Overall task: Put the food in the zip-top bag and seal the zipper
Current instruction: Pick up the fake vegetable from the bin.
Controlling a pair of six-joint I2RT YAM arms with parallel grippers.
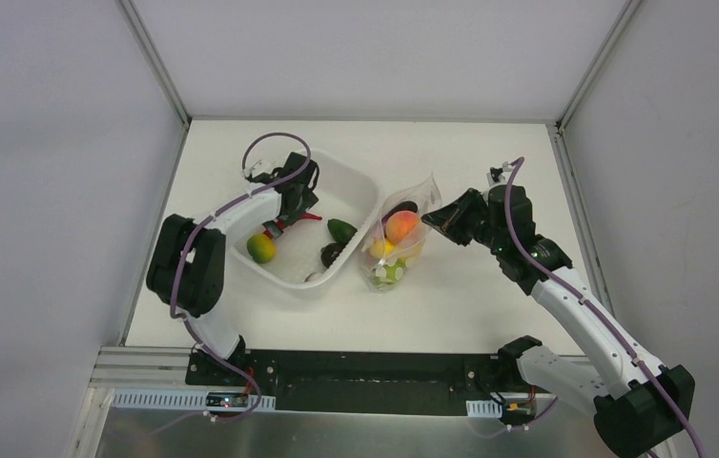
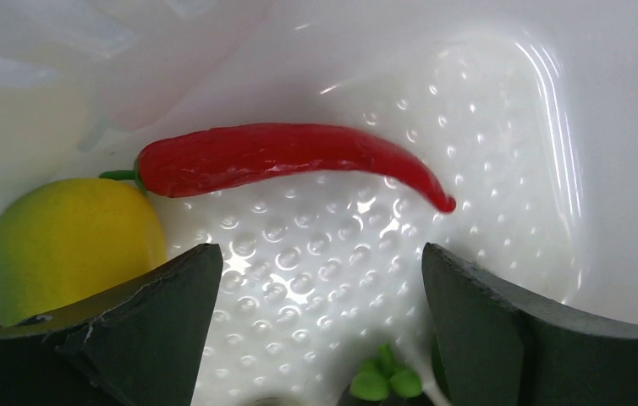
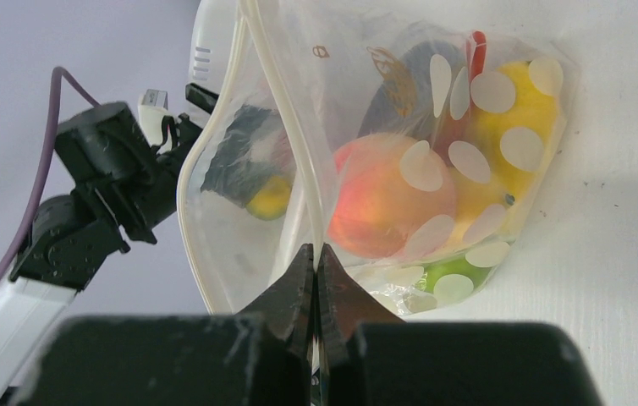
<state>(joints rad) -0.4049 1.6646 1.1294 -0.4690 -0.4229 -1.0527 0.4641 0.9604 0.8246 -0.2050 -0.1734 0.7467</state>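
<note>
Jaws wide, the left gripper hangs over a red chili in the white tub, while the right gripper, pinched tight, holds the rim of the zip-top bag just beside the tub, food inside.

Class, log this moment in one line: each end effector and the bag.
left end effector: open, above red chilli in white tub | right end effector: shut on zip-top bag rim | bag: mouth open, food inside
</note>
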